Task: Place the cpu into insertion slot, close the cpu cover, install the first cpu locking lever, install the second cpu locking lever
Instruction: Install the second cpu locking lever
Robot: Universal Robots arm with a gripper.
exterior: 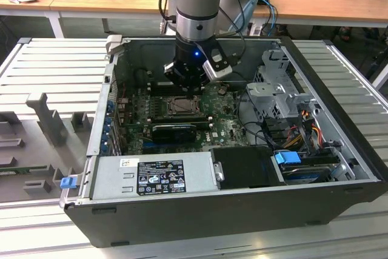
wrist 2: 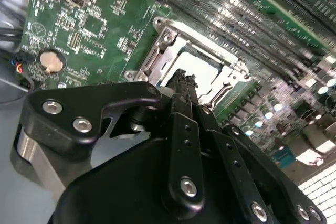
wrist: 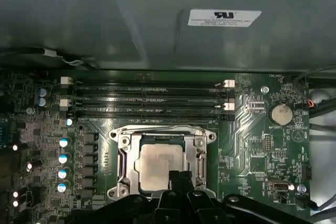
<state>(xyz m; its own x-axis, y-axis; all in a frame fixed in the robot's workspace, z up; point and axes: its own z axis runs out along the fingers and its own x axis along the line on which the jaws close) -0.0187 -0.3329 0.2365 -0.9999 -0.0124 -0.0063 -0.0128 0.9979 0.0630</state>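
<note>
Item: we log the cpu [wrist: 161, 165] seated in the insertion slot [wrist: 122, 167], the cpu cover [wrist: 161, 136] lying over it. The claw [wrist: 179, 178] hovers just above, fingers together, empty. Risk: a levering push could skid onto board parts.

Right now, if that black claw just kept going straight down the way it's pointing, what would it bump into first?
Most likely the cpu in the insertion slot: the gripper points down over its edge. Depth is unclear, so the metal frame could come first.

Near edge of cpu cover [wrist: 161, 163] behind tool [wrist: 180, 178]
</note>
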